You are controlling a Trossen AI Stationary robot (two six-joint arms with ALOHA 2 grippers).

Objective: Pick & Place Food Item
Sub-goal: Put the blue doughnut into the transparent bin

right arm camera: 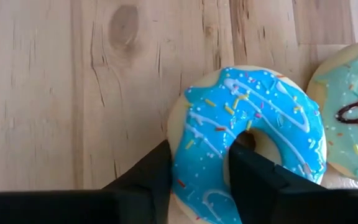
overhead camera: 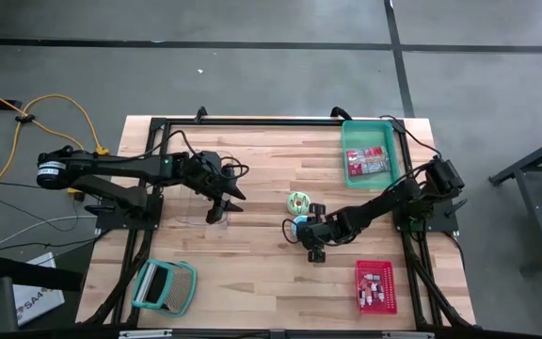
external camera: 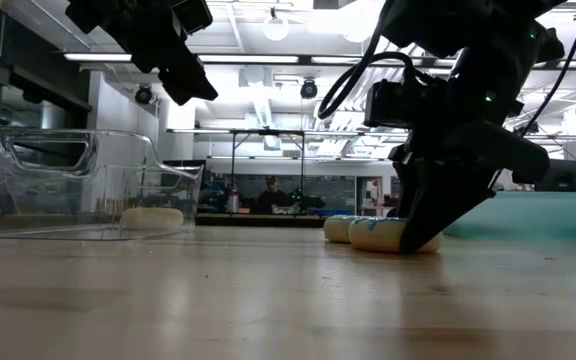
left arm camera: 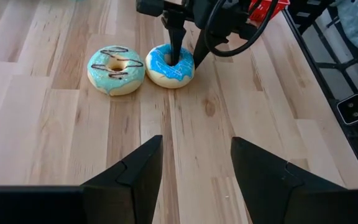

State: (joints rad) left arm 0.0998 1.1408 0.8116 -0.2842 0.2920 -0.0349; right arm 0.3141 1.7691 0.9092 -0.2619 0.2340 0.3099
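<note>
A blue-iced donut (right arm camera: 253,112) with white drizzle and sprinkles lies flat on the wooden table, right of centre (overhead camera: 300,226). My right gripper (overhead camera: 307,235) is shut on its ring. A teal-iced donut (left arm camera: 115,70) with chocolate drizzle lies beside it, touching or nearly touching it. A clear plastic container (external camera: 88,185) stands left of centre with a pale donut (external camera: 153,218) on its floor. My left gripper (left arm camera: 196,168) hangs open above the table next to the container (overhead camera: 219,209), pointing toward the two donuts, nothing between its fingers. My right gripper has one finger (right arm camera: 257,180) in the blue donut's hole and the other (right arm camera: 145,177) against the outer wall. A section of the ring (right arm camera: 201,155) is pinched between them. The fingers slant down from the table's right side. The donut rests flat on the table.
A teal bin (overhead camera: 389,127) holding packaged items stands at the back right. A red tray (overhead camera: 375,285) with small packets lies at the front right. A teal-framed object (overhead camera: 165,285) lies at the front left. Bare wood lies between the container and the donuts.
</note>
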